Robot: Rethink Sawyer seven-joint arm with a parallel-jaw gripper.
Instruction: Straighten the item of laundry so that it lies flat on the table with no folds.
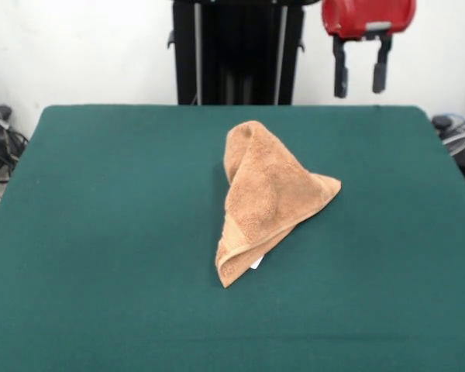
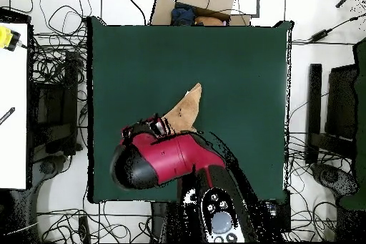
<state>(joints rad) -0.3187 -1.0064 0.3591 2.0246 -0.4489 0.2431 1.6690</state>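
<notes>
Laundry first: from the front, the tan terry towel (image 1: 267, 201) is sitting near the middle of the green table (image 1: 101, 232), bunched into a rough cone rather than lying flat. Its upper end is rising to a rounded peak, one corner is sticking out to the picture's right, and a narrower folded end is pointing toward the near edge. A woven border band is running along that lower fold, and a small white label (image 1: 256, 263) is peeking out beside it. The gripper (image 1: 360, 76) is hanging at the top of the picture, right of the towel and well apart from it, above the table's far edge. Its two dark fingers (image 1: 340, 76) are pointing down with a clear gap between them, spread apart and holding nothing.

From overhead, the red and black arm (image 2: 168, 159) is covering much of the towel (image 2: 187, 109), so only a tan pointed part is showing beyond it, lying near the middle of the table (image 2: 236, 76). The gripper's fingers are not showing clearly here under the arm's head. Cables (image 2: 50, 62) are trailing over the floor around the table, and a cardboard box (image 2: 204, 1) is sitting past its top edge.
</notes>
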